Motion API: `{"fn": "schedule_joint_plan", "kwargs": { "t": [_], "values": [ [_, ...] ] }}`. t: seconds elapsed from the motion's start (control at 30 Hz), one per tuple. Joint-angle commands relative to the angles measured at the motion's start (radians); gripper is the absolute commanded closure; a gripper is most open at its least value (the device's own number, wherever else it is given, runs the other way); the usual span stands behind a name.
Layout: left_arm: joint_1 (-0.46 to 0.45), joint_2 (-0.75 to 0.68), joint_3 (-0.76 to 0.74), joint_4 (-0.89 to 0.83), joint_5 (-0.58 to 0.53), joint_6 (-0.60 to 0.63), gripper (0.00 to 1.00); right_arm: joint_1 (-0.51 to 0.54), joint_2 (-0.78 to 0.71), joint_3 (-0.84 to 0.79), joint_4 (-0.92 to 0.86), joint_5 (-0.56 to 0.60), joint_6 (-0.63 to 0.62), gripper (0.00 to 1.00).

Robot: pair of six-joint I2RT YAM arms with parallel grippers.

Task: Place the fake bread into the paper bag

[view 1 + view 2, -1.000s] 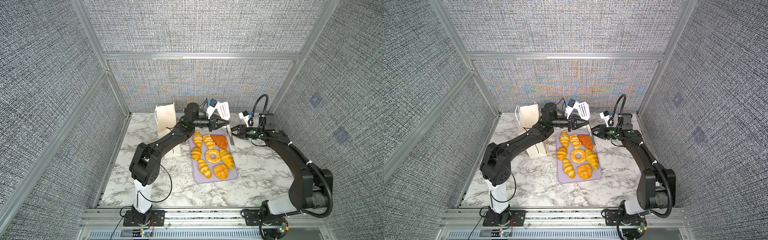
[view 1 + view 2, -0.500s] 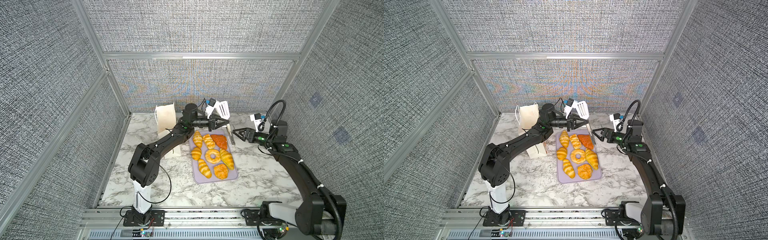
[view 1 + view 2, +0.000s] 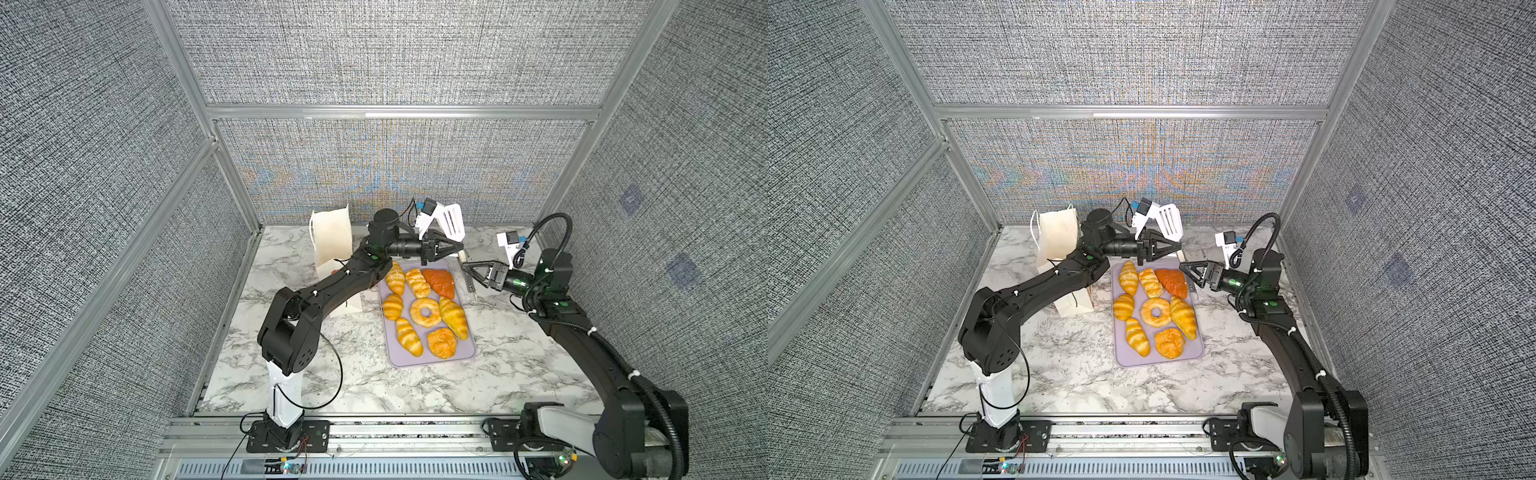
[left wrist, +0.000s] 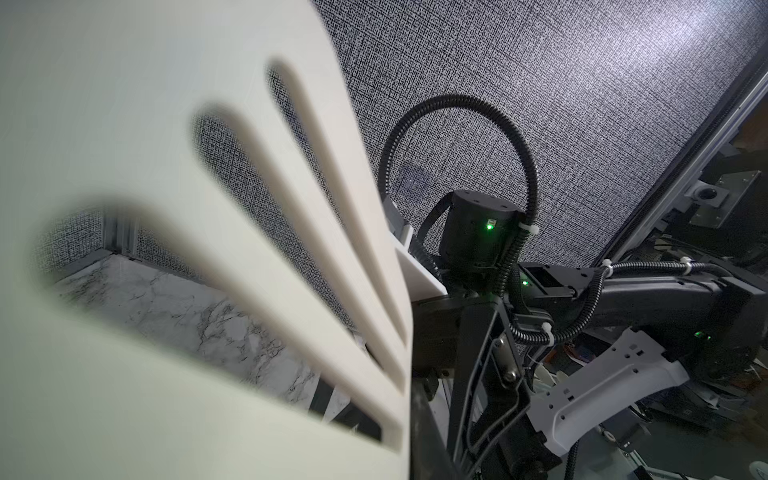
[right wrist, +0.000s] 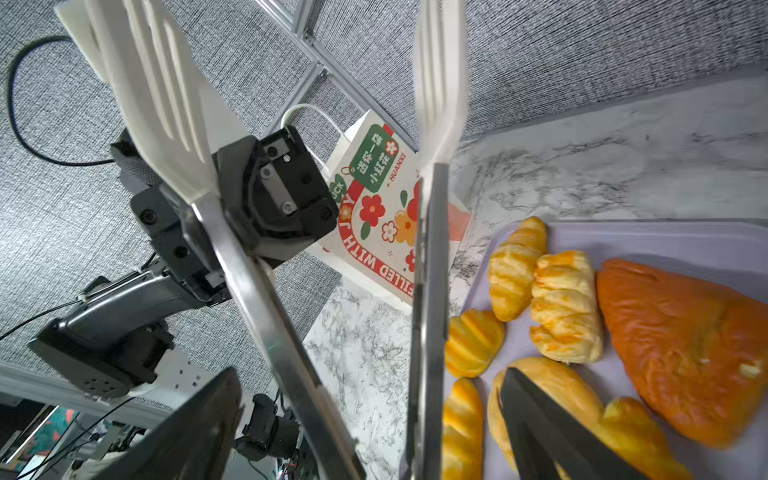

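Note:
Several glossy toy pastries, the fake bread [image 3: 424,312] [image 3: 1156,312] [image 5: 565,307], lie on a lavender tray [image 3: 428,359] [image 3: 1158,359]. The white paper bag [image 3: 330,241] [image 3: 1057,232] [image 5: 374,208] stands at the back left, behind my left arm. My left gripper [image 3: 457,249] [image 3: 1177,249] [image 5: 270,199] hovers over the tray's far end. It is shut on one arm of white-headed metal tongs [image 3: 451,218] [image 5: 266,311], whose slotted head [image 4: 166,208] fills the left wrist view. My right gripper [image 3: 471,274] [image 3: 1188,275] [image 5: 370,374] is open, its fingers straddling the tongs' hinge end without touching.
The tray lies in the middle of the marble table [image 3: 361,399], with the right arm's links [image 3: 582,345] along its right side. The left arm [image 3: 324,291] stretches across in front of the bag. Grey fabric walls with aluminium posts [image 3: 232,183] enclose the table.
My right gripper has opened, letting go of the tongs, and its wrist has drawn back a little to the right. The left gripper still holds the tongs in the same place.

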Motion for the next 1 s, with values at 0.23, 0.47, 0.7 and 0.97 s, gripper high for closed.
{"fn": "schedule_joint_plan", "kwargs": {
  "t": [0.23, 0.47, 0.7, 0.97],
  "values": [
    [-0.020, -0.012, 0.000, 0.068, 0.004, 0.013, 0.94, 0.036, 0.048, 0.015, 0.141, -0.005, 0.061, 0.08],
    [-0.032, -0.010, -0.002, 0.068, 0.003, 0.015, 0.94, 0.052, 0.077, 0.024, 0.169, -0.001, 0.076, 0.10],
    [-0.042, -0.003, -0.002, 0.084, 0.003, 0.006, 0.94, 0.058, 0.088, 0.028, 0.204, 0.003, 0.091, 0.11],
    [-0.050, 0.005, -0.003, 0.136, 0.010, -0.032, 0.94, 0.064, 0.101, 0.029, 0.241, -0.002, 0.112, 0.14]
  ]
}}
